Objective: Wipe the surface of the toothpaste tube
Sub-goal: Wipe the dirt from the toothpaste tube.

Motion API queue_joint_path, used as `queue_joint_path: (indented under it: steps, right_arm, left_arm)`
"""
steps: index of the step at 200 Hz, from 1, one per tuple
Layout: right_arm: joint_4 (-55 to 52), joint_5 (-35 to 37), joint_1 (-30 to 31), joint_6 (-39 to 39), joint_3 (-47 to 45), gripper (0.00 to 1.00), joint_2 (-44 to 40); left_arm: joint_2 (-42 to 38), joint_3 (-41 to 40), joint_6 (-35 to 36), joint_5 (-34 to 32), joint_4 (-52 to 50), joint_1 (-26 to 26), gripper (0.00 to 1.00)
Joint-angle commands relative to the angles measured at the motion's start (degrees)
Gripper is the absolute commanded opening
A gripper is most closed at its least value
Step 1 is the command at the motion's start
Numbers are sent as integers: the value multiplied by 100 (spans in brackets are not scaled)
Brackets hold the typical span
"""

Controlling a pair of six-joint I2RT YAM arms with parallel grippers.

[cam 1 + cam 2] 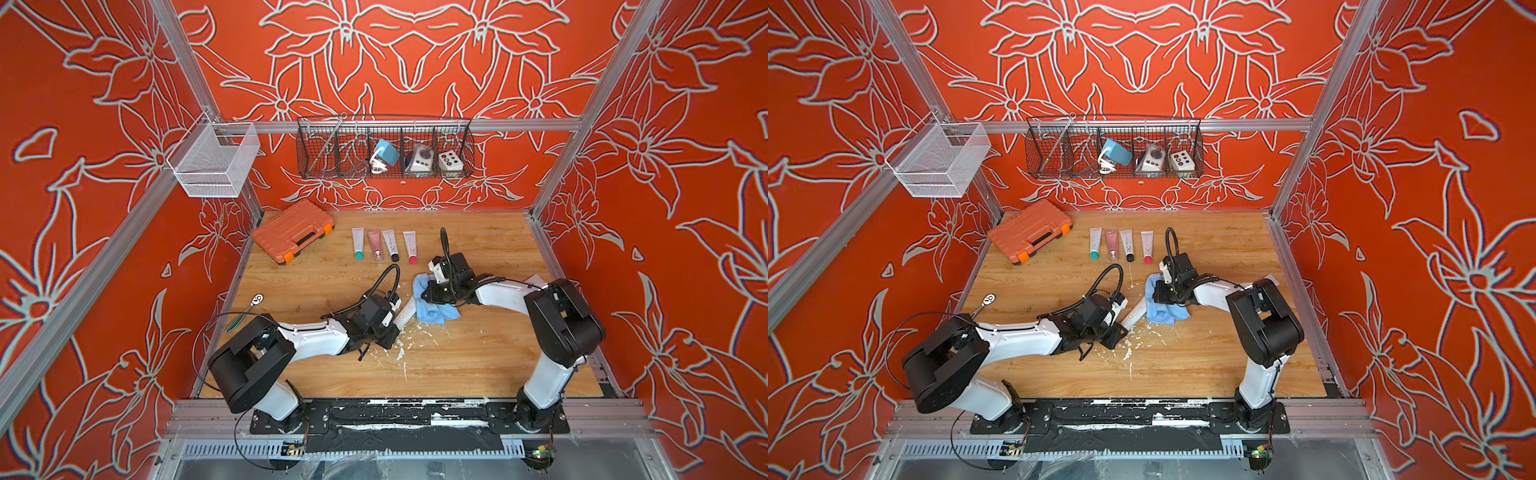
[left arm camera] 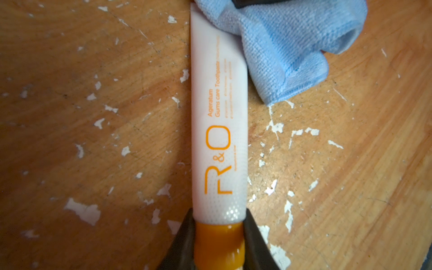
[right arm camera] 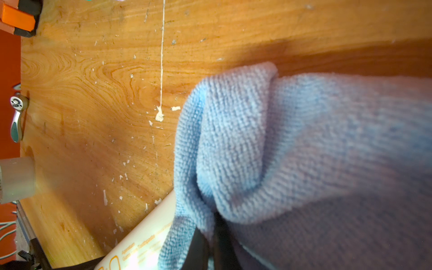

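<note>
Left fingers (image 2: 253,243) grip tight on the glossy orange cap (image 2: 219,243), lower centre of my wrist view. The smooth white toothpaste tube (image 2: 219,117) runs up the frame over the scuffed, flaking wooden bench (image 2: 93,117). Right fingers (image 3: 198,254) pinch closed on the nubby blue microfibre cloth (image 3: 304,152), bunched over the tube's flat end.
</note>
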Motion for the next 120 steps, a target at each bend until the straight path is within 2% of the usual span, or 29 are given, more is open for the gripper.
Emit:
queue_joint_path:
  steps: [1,38,120]
  right_arm:
    - [-849,119,36,-175,129,0,77]
    - [-1440,734,-205,-452,324,0,81]
    - [-1449,602,-1000,-683,415,0,413]
  left_arm:
    - [-189,-4,60,53,235,55,6]
    - [-225,-38,74,111,257,55,6]
    - [-312,-101,97,251,315,52,6]
